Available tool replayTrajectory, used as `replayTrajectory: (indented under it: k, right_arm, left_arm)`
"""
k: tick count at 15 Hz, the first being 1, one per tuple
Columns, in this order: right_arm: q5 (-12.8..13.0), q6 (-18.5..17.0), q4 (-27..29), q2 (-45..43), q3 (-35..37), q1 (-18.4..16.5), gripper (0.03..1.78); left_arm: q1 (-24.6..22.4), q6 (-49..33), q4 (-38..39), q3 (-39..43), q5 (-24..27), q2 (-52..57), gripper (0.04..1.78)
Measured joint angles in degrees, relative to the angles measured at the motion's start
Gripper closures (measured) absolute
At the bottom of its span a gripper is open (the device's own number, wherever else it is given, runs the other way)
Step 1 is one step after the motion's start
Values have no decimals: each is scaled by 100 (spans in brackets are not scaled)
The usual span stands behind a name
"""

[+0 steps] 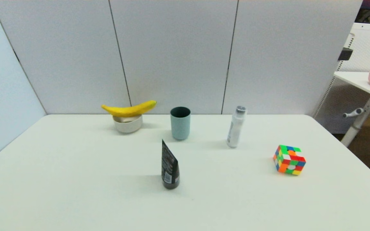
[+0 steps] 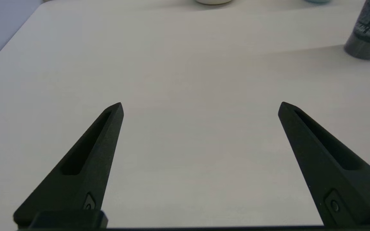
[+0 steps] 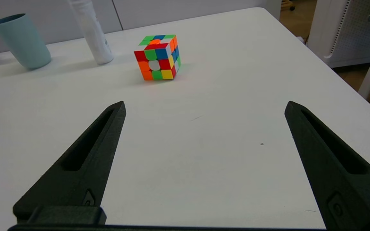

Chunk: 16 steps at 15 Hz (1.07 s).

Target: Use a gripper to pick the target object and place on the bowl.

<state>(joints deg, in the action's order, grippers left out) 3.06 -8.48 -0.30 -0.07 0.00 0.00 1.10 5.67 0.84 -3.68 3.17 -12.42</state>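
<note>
The banana (image 1: 129, 109) rests across the bowl (image 1: 127, 124) near the desk's far-left corner, well apart from the left gripper (image 2: 200, 107) and right gripper (image 3: 205, 106), both spread wide, holding nothing.

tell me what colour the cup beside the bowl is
Teal cup, darker inside; the head view shows it best.

Yellow banana (image 1: 129, 109); off-white bowl (image 1: 128, 124); teal cup (image 1: 180, 123); multicoloured cube (image 1: 289, 159); tube (image 1: 169, 166) seemingly black.
</note>
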Motion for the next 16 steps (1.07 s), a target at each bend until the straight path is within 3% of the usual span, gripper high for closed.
replayTrajectory:
  k: [6,16]
  right_arm:
    - [0,0,-2,0,0,0,10]
    - [2,0,-2,0,0,0,10]
  left_arm:
    - [-46,-221,-213,295,-299,1128,11]
    - [-48,-236,-196,316,-299,1258,11]
